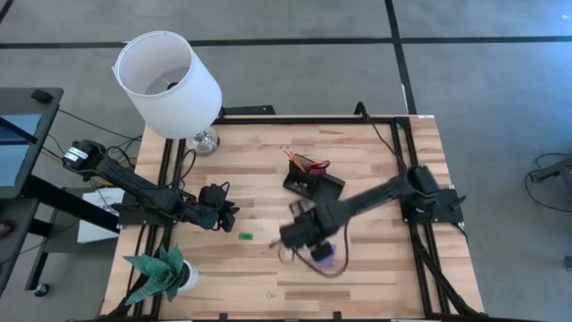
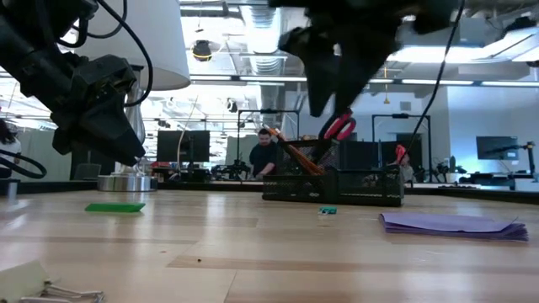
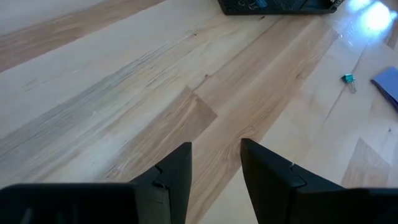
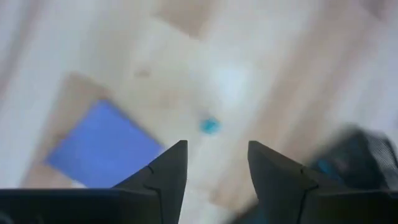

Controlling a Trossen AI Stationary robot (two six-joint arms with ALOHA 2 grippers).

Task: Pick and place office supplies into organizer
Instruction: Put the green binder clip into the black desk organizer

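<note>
High view places the right gripper (image 1: 299, 234) between the organizer (image 1: 313, 183) and the purple note pad (image 1: 326, 257), left gripper (image 1: 219, 215) waiting near a green piece (image 1: 245, 236); low view shows red-handled scissors (image 2: 339, 128) and an orange pencil (image 2: 296, 156) upright in the organizer, pad flat on the table (image 2: 253, 252); both wrist views show fingers spread, empty; right wrist view adds a small teal bit (image 4: 209, 126) beside the pad.

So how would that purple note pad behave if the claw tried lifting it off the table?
The purple note pad lies very flat on the table, so pinching an edge looks hard. Its thin sheets seem floppy and may fan or sag. It probably slides easily on the smooth wood.
</note>
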